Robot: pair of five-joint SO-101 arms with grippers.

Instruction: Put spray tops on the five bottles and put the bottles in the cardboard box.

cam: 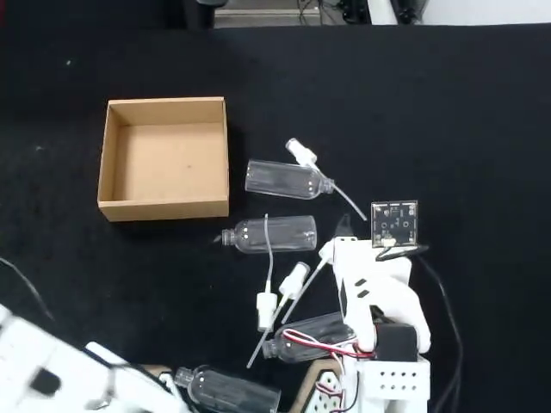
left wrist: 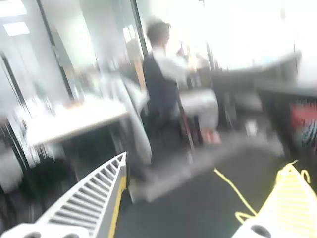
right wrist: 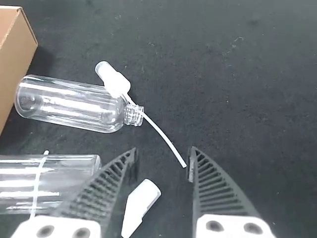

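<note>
Nearest us, the near bottle [cam: 228,389] lies on its side at the table's [cam: 448,112] near edge, cut off by the frame, with its neck end by the left arm [cam: 52,370]. The left pincer [left wrist: 205,161] points up into the room, fingers spread wide with nothing between them; that view is blurred.

Just to the right, a second bottle [cam: 310,334] lies half hidden under the right arm [cam: 383,314] and its wires, so we cannot make out its right part. Beyond it lie three loose tops. The left top [cam: 267,308] has a thin tube that runs away across the third bottle [cam: 269,234], and the middle top [cam: 295,278] lies just right of it; the third top lies by the right pincer.

The right pincer [right wrist: 161,158] hangs low just right of these, jaws moderately apart and gripping nothing. The third top's white end lies below the gap, and we cannot tell whether a finger touches it.

The third bottle lies on its side, bare neck to the left. Farther still, the far bottle [cam: 287,179] lies with its open neck to the right. The far top [cam: 301,153] rests against its far side by the neck, and the tube slants near and right to end just beside one fingertip.

At far left stands the box [cam: 164,209], open upward, with the far bottle's base near its right wall.
</note>
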